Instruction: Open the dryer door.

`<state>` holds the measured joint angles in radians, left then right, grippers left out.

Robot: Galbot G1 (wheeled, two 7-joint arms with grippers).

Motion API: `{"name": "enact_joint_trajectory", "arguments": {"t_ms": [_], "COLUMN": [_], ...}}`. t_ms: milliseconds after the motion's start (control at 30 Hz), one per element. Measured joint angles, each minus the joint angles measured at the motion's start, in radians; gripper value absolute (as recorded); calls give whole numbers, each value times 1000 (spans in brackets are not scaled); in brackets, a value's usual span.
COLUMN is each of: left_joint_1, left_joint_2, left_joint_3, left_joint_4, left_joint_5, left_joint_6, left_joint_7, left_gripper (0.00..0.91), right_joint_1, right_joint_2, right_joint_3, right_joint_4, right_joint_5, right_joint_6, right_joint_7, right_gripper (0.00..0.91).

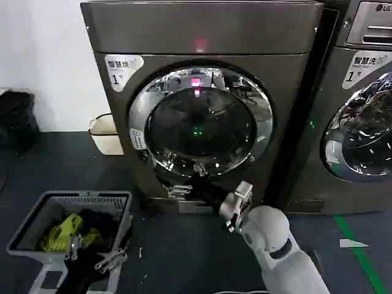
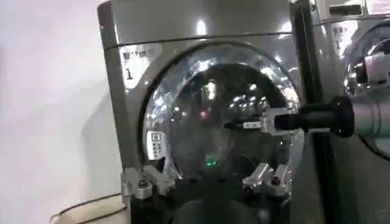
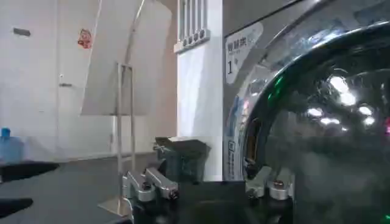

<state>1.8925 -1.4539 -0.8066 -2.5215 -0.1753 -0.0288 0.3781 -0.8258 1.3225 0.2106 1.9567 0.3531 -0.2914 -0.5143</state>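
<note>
The dryer (image 1: 202,30) stands dead ahead, dark bronze-grey, with a white "1" sticker and a red light. Its round dryer door (image 1: 260,131) has a wide chrome rim around dark glass and looks closed against the front. My right gripper (image 1: 187,179) is open at the door's lower edge. In the right wrist view this gripper (image 3: 207,182) has one finger (image 3: 271,182) beside the door rim (image 3: 259,122), with nothing held. My left gripper (image 1: 93,252) hangs open low on the left over a basket. In the left wrist view it (image 2: 207,179) faces the door (image 2: 164,115).
A grey laundry basket (image 1: 67,197) with yellow-green and dark clothes sits on the floor at front left. A white bin (image 1: 104,131) stands left of the dryer. A lighter silver LG machine (image 1: 361,73) stands on the right. Green tape (image 1: 361,251) marks the floor.
</note>
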Motion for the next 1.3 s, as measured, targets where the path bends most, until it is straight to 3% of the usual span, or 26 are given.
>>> {"name": "enact_joint_trajectory", "arguments": {"t_ms": [100, 300, 800, 1300], "left_joint_1": [-3, -7, -16, -19], "left_joint_2": [0, -1, -13, 0], "left_joint_3": [-1, -2, -8, -34], "left_joint_4": [-6, -8, 14, 14], "left_joint_5": [-10, 12, 59, 30], "left_joint_6": [7, 28, 36, 56], "left_joint_7": [6, 13, 42, 40], "left_gripper": [907, 907, 907, 907], "right_joint_1": [31, 119, 353, 446], "right_joint_2": [-3, 5, 100, 145], "right_joint_3": [-8, -39, -164, -238], "right_joint_4": [-57, -202, -553, -732], "right_joint_5": [-41, -43, -48, -44], "right_joint_6": [55, 120, 142, 205], "right_joint_7": [1, 2, -23, -64], "right_gripper": [907, 907, 907, 907]}}
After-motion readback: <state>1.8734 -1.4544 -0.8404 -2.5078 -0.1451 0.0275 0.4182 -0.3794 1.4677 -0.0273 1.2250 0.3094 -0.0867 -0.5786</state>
